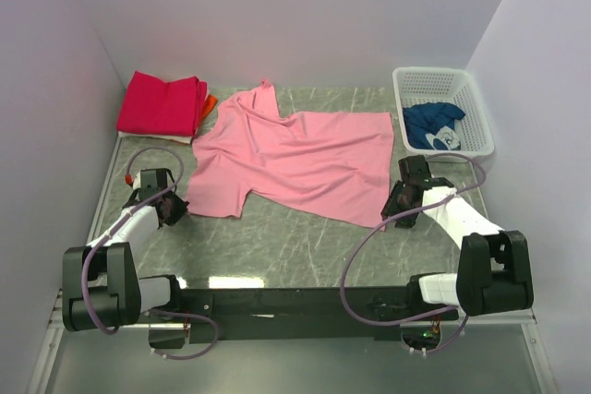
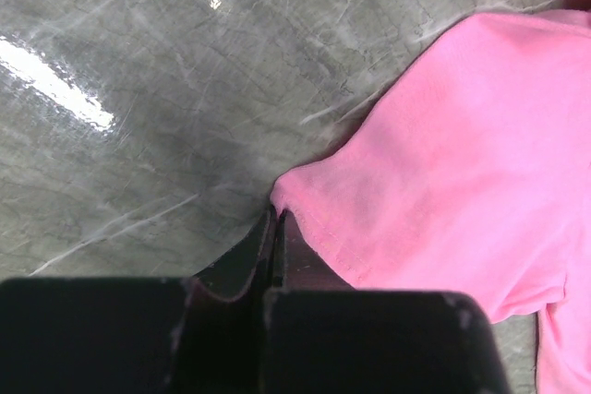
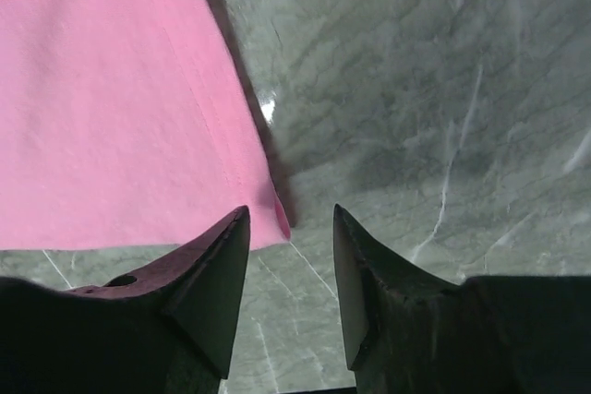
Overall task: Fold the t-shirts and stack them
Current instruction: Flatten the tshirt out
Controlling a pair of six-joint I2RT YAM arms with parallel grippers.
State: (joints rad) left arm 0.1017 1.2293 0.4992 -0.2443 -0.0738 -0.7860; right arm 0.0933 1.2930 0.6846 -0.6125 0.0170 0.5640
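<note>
A light pink t-shirt [image 1: 295, 159] lies spread and wrinkled in the middle of the table. My left gripper [image 1: 174, 209] is at its near left sleeve. In the left wrist view the left gripper [image 2: 277, 214] is shut, and the sleeve corner of the pink shirt [image 2: 452, 154] bunches up at its tips. My right gripper [image 1: 399, 205] is at the shirt's near right hem corner. In the right wrist view the right gripper [image 3: 291, 209] is open, with the pink corner [image 3: 111, 99] lying between its fingers, close to the left one. A folded magenta-red t-shirt [image 1: 162, 103] lies at the back left, with an orange edge [image 1: 211, 103] beside it.
A white mesh basket [image 1: 480, 99] stands at the back right with a dark blue printed t-shirt [image 1: 434, 125] in it. Grey marbled table [image 1: 295, 246] shows in front of the pink shirt. Pale walls close in the left, back and right sides.
</note>
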